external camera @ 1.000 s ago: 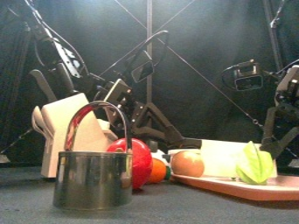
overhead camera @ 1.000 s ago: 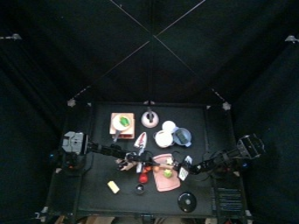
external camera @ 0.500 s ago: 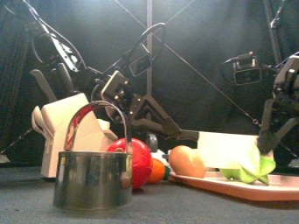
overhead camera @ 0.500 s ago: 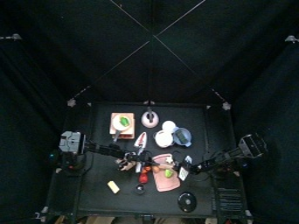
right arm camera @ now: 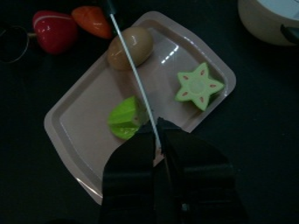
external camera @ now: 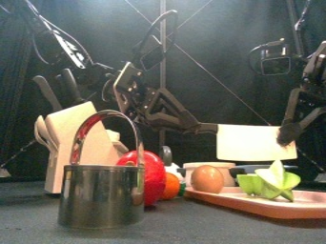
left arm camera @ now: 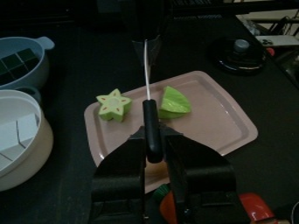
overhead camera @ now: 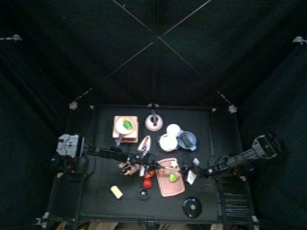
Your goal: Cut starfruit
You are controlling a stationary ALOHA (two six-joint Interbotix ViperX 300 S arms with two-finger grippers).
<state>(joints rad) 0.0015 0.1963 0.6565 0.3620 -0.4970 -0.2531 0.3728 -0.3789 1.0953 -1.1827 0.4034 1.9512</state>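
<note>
The starfruit lies in two pieces on the pink cutting board (left arm camera: 222, 122): a star-faced slice (left arm camera: 114, 103) and a green chunk (left arm camera: 173, 103). The right wrist view shows both too, the slice (right arm camera: 198, 84) and the chunk (right arm camera: 122, 118). My left gripper (left arm camera: 158, 159) is shut on the black handle of a knife (left arm camera: 149, 131). Its broad white blade (external camera: 249, 143) hangs above the pieces (external camera: 270, 181). My right gripper (right arm camera: 158, 140) has the blade's far end (external camera: 287, 136) between its fingers, above the board.
A brown egg-shaped thing (right arm camera: 131, 44) lies on the board's end, with red fruit (external camera: 147, 173) beside it. A metal cup (external camera: 99, 195) and a knife block (external camera: 64, 138) stand front left. Bowls (left arm camera: 21, 131) stand behind the board. A yellow chunk (overhead camera: 117, 191) lies at the front.
The starfruit still lies in two pieces. The blade has come up off the board and the right gripper has lifted away from the fruit.
</note>
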